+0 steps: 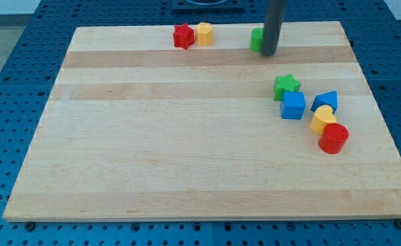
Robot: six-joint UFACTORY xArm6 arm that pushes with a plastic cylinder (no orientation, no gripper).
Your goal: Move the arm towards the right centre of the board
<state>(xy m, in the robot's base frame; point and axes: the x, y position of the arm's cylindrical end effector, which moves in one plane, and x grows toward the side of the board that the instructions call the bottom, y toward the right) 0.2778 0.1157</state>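
Observation:
My tip (269,52) is at the view's top, right of centre, on the wooden board (152,137). It stands just in front of a green block (257,39), which the rod partly hides, so its shape is unclear. A red star block (183,36) and a yellow block (204,33) sit together at the top, left of the tip. On the right, below the tip, is a cluster: a green star (286,85), a blue cube (293,106), a second blue block (325,102), a yellow block (322,119) and a red cylinder (333,138).
The board lies on a blue perforated table (16,55) that surrounds it on all sides. The board's right edge (384,116) runs close to the cluster.

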